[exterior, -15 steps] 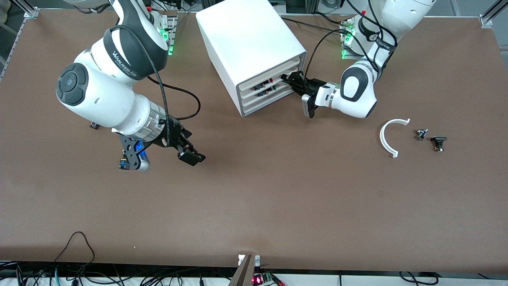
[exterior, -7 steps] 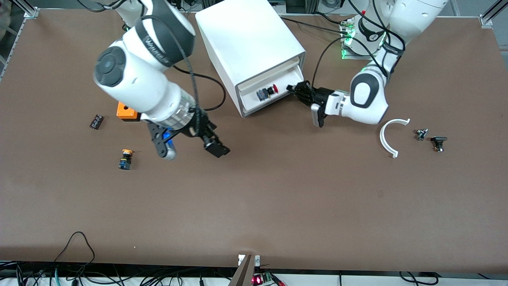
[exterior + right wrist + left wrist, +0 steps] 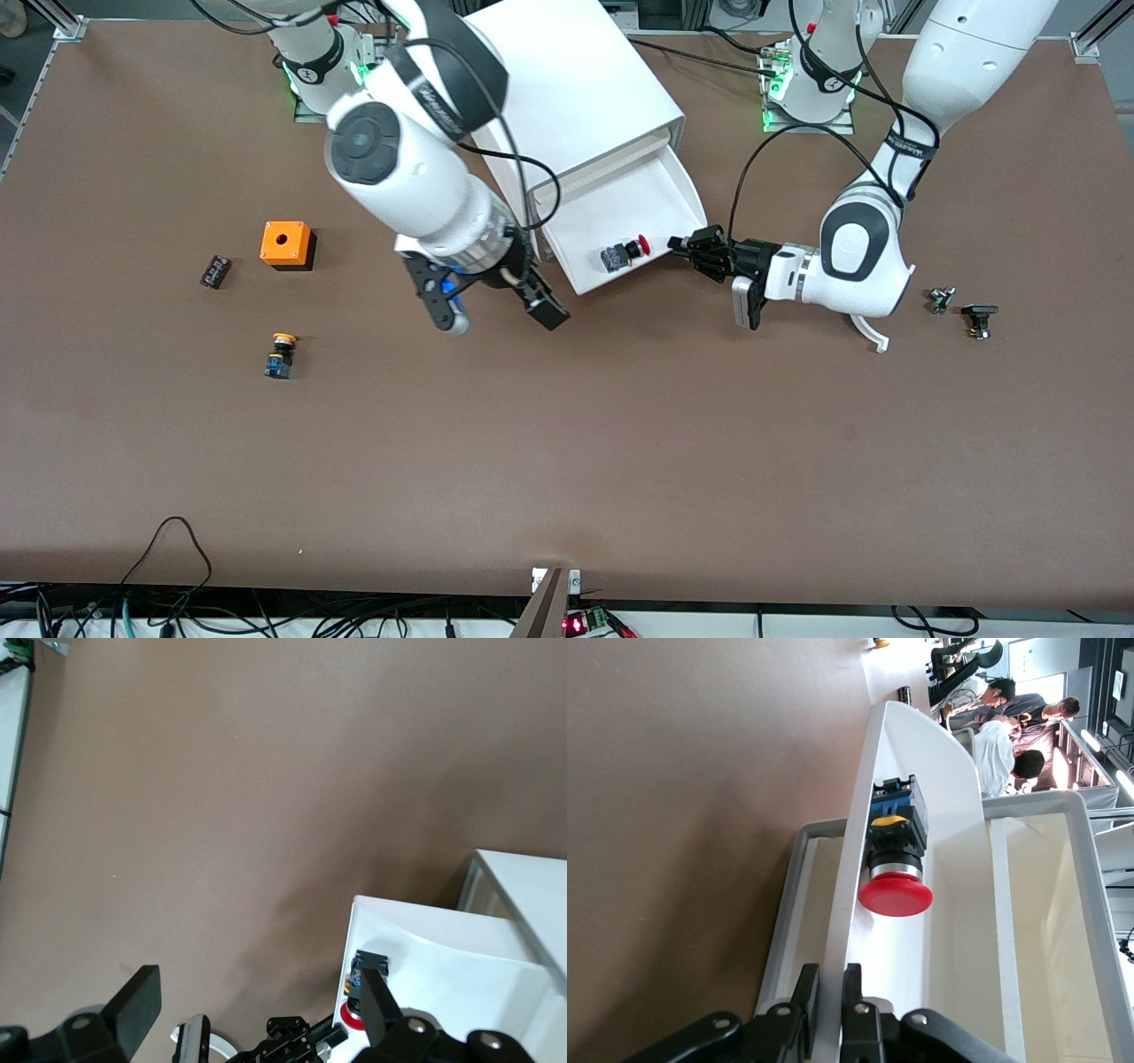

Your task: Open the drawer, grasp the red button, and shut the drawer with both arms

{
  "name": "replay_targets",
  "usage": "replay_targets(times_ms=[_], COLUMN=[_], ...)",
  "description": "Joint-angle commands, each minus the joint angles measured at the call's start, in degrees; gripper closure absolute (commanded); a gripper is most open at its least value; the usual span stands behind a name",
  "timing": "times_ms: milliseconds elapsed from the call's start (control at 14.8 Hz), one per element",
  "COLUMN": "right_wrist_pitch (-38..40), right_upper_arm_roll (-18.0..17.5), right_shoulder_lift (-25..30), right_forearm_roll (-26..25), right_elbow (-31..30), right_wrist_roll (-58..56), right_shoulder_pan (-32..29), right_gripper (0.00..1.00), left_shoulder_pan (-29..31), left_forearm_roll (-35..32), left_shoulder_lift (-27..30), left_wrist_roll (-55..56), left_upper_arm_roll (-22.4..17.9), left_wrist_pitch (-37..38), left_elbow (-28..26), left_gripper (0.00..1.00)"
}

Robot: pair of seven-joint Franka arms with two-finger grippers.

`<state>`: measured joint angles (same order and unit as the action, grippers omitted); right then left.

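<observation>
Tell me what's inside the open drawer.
The drawer holds one button with a red cap, lying on its side near the front wall, which the left gripper pinches. The part under the cabinet is hidden.

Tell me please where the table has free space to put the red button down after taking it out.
Free: the wide brown table between the drawer and the front camera. Also free between the orange box and the right gripper. Crowded: around the drawer front, where the left gripper grips it beside the button.
</observation>
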<state>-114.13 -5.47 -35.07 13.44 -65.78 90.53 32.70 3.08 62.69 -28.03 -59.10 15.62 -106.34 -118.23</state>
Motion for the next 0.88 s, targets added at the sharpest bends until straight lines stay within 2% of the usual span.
replay_targets(times_ms=[0,67,135,539,606,808], right_wrist_pitch=[-0.92,-0.83,-0.83,-1.45,-1.45,-1.54], right_upper_arm_roll=[0.55,0.55,0.55,0.63,0.63,0.63], right_shoulder_lift=[-3.6,-4.3,-5.0,-7.73,-8.26,-9.67], right_forearm_roll=[-3.76,-4.64,-5.52,-7.28,-8.51,-9.48], right_elbow=[2.41,2.41,2.41,2.41,2.32,2.14], right_wrist_roll=[3.34,3.86,5.09,12.3,13.18,15.64], right_shoulder_pan=[3.32,4.38,5.26,9.65,10.27,11.85], right_gripper=[0.01,0.01,0.01,0.01,0.01,0.01], left_shoulder_pan=[0.35,0.35,0.44,0.88,0.88,1.4], left_forearm_roll=[-1.52,-1.52,-1.52,-1.61,-2.74,-11.6], left_shoulder_lift=[-1.77,-1.77,-1.68,1.04,1.83,3.32], left_wrist_roll=[2.06,2.58,2.24,7.23,9.34,18.2], left_upper_arm_roll=[-0.68,-0.59,-0.68,-1.56,-1.91,-2.44], left_wrist_pitch=[-0.01,-0.01,0.08,4.81,6.22,11.22], left_elbow=[3.09,3.0,2.92,3.0,3.18,7.99], left_gripper=[0.92,0.37,0.0,0.0,0.0,0.0])
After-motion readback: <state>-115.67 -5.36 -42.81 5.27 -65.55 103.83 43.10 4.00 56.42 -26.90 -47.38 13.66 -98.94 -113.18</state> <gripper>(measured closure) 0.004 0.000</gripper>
